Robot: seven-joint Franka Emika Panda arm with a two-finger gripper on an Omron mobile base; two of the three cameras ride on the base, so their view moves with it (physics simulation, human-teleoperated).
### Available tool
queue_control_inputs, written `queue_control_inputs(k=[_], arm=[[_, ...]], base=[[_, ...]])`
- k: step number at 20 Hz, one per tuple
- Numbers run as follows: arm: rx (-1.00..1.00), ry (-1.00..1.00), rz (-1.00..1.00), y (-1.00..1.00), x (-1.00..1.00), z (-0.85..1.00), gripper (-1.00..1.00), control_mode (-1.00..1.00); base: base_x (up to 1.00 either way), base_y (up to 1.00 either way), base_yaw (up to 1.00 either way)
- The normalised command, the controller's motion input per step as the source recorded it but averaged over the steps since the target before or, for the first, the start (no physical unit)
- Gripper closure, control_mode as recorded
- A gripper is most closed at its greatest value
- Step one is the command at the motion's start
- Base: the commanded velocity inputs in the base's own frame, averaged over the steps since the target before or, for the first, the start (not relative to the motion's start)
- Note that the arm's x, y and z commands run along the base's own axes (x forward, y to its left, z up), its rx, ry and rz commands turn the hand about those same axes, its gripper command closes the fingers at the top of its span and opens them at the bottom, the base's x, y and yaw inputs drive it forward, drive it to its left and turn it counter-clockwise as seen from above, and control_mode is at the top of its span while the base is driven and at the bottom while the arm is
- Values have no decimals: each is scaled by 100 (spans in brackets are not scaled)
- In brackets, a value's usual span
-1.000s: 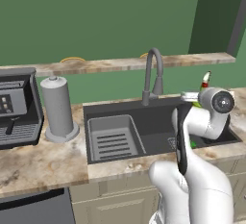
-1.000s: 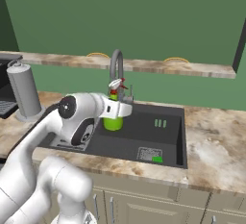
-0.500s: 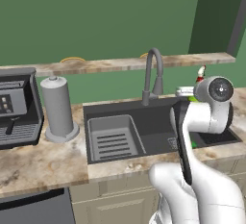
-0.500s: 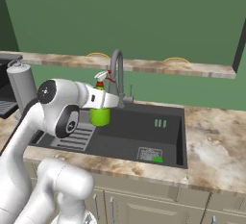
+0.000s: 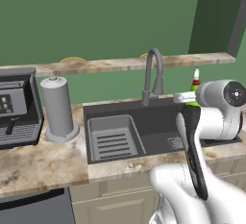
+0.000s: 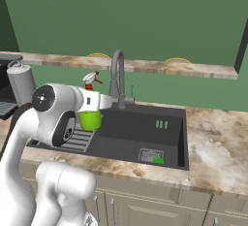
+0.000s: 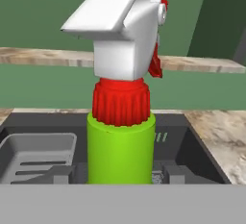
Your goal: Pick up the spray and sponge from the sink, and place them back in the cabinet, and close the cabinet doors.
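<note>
We see the hand closed part-way on the lime-green body of the spray, carrying it upright above the sink, clear of the basin floor. In the right base view the spray hangs just left of the faucet, nozzle up, a pose that in our judgement keeps the bottle steady for the trip to the cabinet. The sponge lies flat on the basin floor near the front wall, well apart from the hand, waiting its turn. The ribbed tray sits in the left part of the basin. On the tabletop left of the sink stand a paper towel roll and a dark coffee machine. We judge the task at its first carry: one item lifted, one still to fetch, the doors not yet shut.
</note>
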Motion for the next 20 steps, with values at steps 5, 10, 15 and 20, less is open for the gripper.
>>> queue_control_inputs(k=[5,10,15,20], arm=[[0,0,8,36,-16,11,100,-100],[0,0,1,36,-14,20,100,-100],[0,0,0,34,-12,20,100,-100],[0,0,0,11,-11,10,100,-100]], base=[[0,0,0],[0,0,0],[0,0,0],[0,0,0]])
